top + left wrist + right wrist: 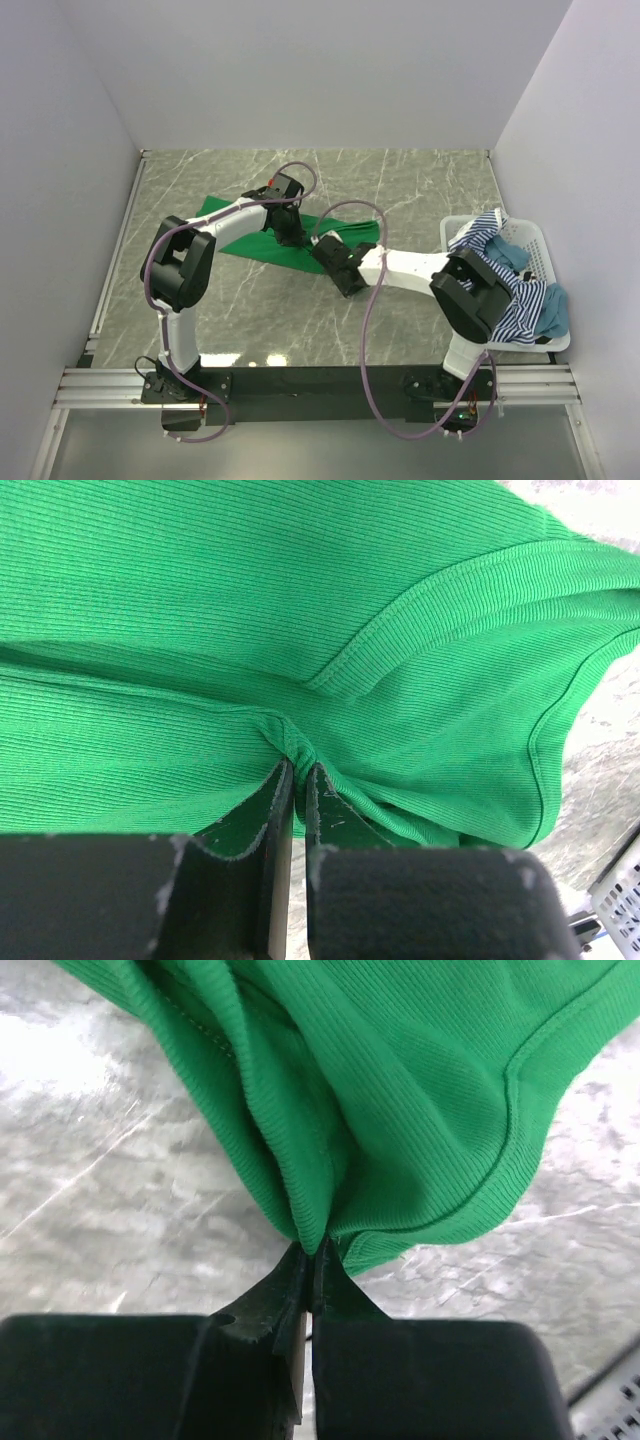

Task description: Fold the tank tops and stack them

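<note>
The bright green tank top [262, 245] lies spread on the marble table in the middle, ribbed cloth filling the left wrist view [300, 610]. My left gripper [297, 765] is shut on a bunched pinch of that green cloth near its near edge. My right gripper [317, 1248] is shut on a fold of the same tank top [400, 1080] at its near right corner [328, 250], just above the table. A navy-and-white striped tank top [520, 305] and a teal blue one [555, 310] hang over the basket at the right.
The white slatted basket [538, 250] stands at the table's right edge beside the right arm's base. Grey walls close in the table on the left, back and right. A cable loops from each arm over the table's near half.
</note>
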